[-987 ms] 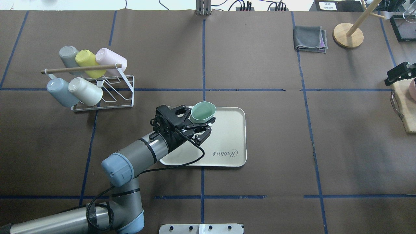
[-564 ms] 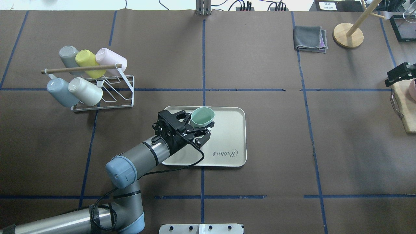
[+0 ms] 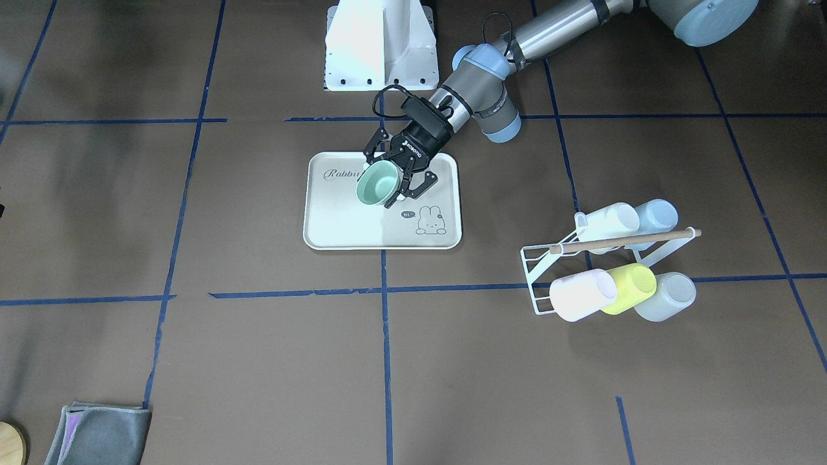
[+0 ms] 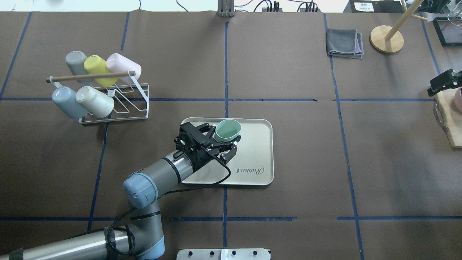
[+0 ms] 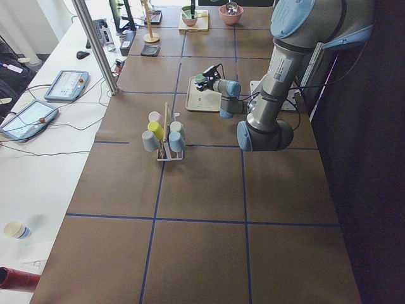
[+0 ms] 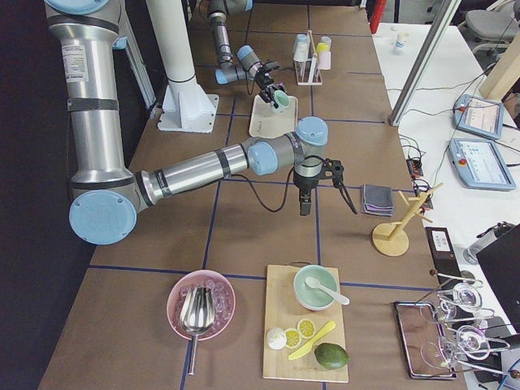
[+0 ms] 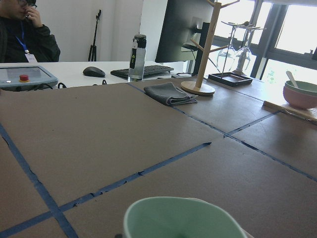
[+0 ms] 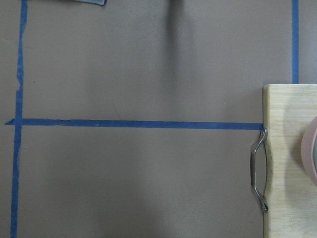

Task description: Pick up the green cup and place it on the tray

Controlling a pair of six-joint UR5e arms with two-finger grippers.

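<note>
So the left gripper [image 4: 223,136] has its jaws pinching the green cup [image 4: 227,130] by the sides. One finger is on the far side of the cup and one on the near side in the overhead view. The cup is mouth-up, leaning a little, and it's over the far-left part of the tray [image 4: 258,151], close to the "Rabbit" lettering. Honestly can't tell whether the base is actually down on the tray or a hair above it. In the left wrist view you only get the cup's rim at the bottom of the shot.

The right gripper [image 6: 303,203] hangs pointing down over the brown surface [image 4: 306,162] way off on the right, just beside a wooden cutting board [image 8: 287,163] with a metal handle. Its jaws are spread wide open.

Other stuff: a white wire rack [image 4: 139,103] to the left of the tray and well apart from it. It holds five cups on their sides (grey, yellow, pink, blue, cream). A folded grey cloth [image 4: 344,43] and a wooden stand [image 4: 386,39] sit next to each other in the far right corner.
</note>
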